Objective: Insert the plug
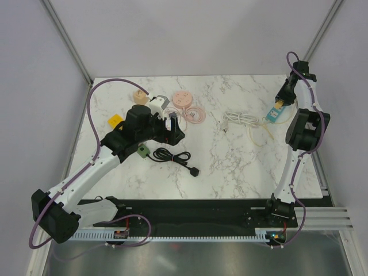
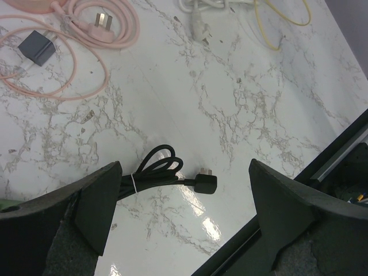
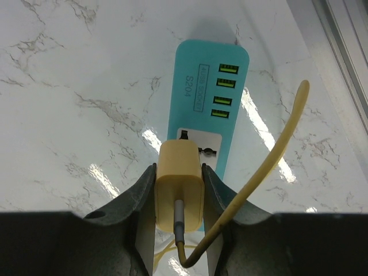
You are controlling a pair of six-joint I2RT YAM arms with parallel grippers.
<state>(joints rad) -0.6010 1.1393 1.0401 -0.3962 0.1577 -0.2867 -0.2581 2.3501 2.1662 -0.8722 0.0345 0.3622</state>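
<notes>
clamping yellow plug (image 3: 179, 178), at teal strip (image 3: 195, 63)

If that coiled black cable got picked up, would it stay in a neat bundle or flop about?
The black cable probably stays bundled: its loops are tied. The white tie likely keeps the coil together, though the plug end may dangle.

- Black cable (image 1: 172, 156), bundled with 1 white tie, on the marble table (image 1: 230, 172).
- Pink cable (image 1: 195, 114) in loose loops, grey adapter (image 2: 36, 47) among them (left-wrist view).
- White cable (image 1: 241, 119) bunched farther right, apart from both.
- Small green box (image 1: 142, 150) just left of the black bundle.
</notes>
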